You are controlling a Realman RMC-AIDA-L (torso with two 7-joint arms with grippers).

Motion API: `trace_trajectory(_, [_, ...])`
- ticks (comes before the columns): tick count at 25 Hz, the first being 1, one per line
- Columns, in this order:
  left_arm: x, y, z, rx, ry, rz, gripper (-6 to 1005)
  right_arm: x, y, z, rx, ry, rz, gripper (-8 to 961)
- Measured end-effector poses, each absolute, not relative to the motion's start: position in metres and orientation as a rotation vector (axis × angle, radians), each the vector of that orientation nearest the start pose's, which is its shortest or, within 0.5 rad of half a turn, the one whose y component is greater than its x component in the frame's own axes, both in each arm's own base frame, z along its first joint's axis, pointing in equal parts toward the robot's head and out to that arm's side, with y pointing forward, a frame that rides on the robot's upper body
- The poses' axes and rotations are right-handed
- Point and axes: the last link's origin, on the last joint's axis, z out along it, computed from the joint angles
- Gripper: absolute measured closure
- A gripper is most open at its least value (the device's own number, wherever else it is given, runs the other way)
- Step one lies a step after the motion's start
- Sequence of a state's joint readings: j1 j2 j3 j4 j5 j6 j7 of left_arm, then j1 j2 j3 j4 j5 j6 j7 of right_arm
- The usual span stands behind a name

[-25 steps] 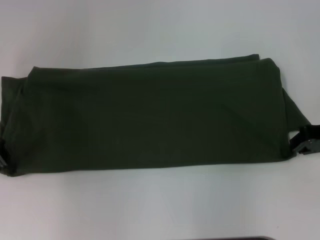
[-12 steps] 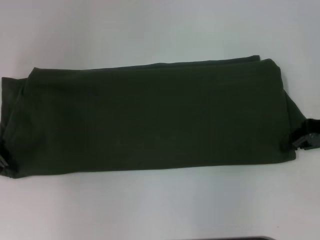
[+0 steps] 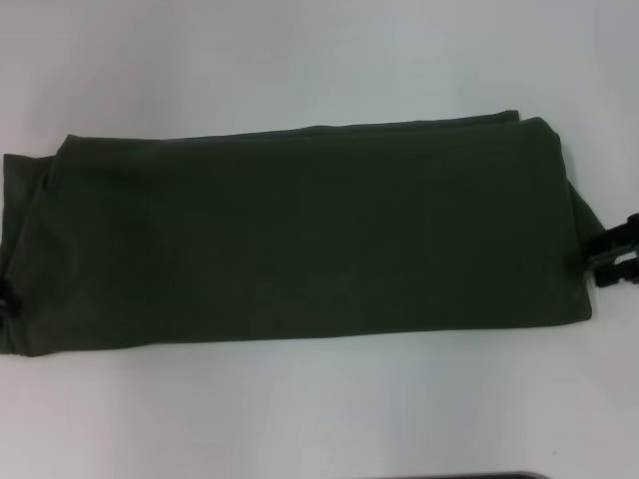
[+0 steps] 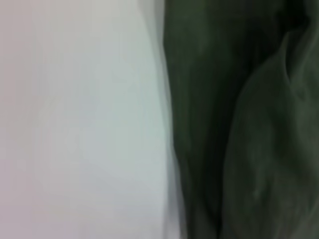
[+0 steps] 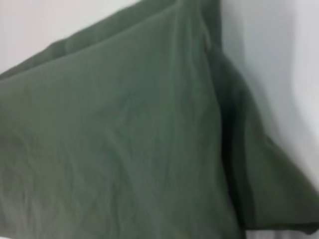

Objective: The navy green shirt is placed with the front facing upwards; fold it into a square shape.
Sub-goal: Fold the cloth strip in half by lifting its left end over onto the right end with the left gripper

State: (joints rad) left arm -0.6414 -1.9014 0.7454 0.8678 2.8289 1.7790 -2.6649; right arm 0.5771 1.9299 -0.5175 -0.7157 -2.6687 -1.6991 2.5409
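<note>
Right claw (image 3: 617, 261): at the right end of the navy green shirt (image 3: 300, 239), near the front corner, seen at the edge of the head view. Two dark fingers (image 3: 621, 236) show with a pale gap between them, so the jaws stand apart. Fingertips sit just against the cloth edge; nothing clamped as far as can be seen. Contact with the fabric itself cannot be confirmed.

Left claw (image 3: 5, 299): only a dark sliver at the shirt's left end, near the front corner, at the very edge of the head view. Its fingers are apart; cannot tell whether it grips cloth.

Shirt: lies flat on the white desk (image 3: 319, 409), folded into a long band. Long axis runs left to right across the robot's front. Plain green face upward; no lettering or collar visible. Far edge shows a second layer peeking out slightly at the right. Right end has a small triangular flap of cloth sticking out toward the right claw.

Left wrist view: shirt edge (image 4: 239, 124) beside bare desk (image 4: 79, 119), soft folds. Right wrist view: layered corner of shirt (image 5: 124, 139), lower flap spreading out onto the desk (image 5: 279, 59).
</note>
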Motion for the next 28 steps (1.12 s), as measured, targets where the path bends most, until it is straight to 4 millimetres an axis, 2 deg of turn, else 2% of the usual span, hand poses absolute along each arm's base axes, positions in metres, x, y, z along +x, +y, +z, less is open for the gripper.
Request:
trace_trajectory(1, [-0.322, 0.324, 0.096, -2.015, -1.993, 0.497, 524, 0.339, 0.306, 0.068, -2.054, 2.169, -0.002, 386])
trace_trajectory(4, [-0.32, 0.326, 0.102, -2.011, -1.978, 0.488, 460, 0.338, 0.308, 0.077, -2.042, 2.154, 0.037, 376])
trace_trajectory(6, [-0.318, 0.328, 0.106, -2.007, -1.964, 0.46, 417, 0.334, 0.312, 0.084, -2.049, 2.139, 0.13, 369])
trace_trajectory(9, [-0.312, 0.332, 0.11, -2.018, -1.956, 0.39, 352, 0.33, 0.316, 0.087, -2.061, 2.126, 0.194, 359])
trace_trajectory(16, [-0.302, 0.341, 0.102, -2.082, -1.968, 0.236, 182, 0.32, 0.324, 0.09, -2.108, 2.066, 0.346, 350])
trace_trajectory(22, [-0.307, 0.344, 0.092, -2.015, -2.044, 0.19, 189, 0.313, 0.329, 0.082, -2.149, 2.031, 0.399, 352])
trace_trajectory(28, [-0.306, 0.347, 0.092, -1.99, -2.06, 0.163, 194, 0.312, 0.331, 0.081, -2.152, 2.014, 0.404, 354])
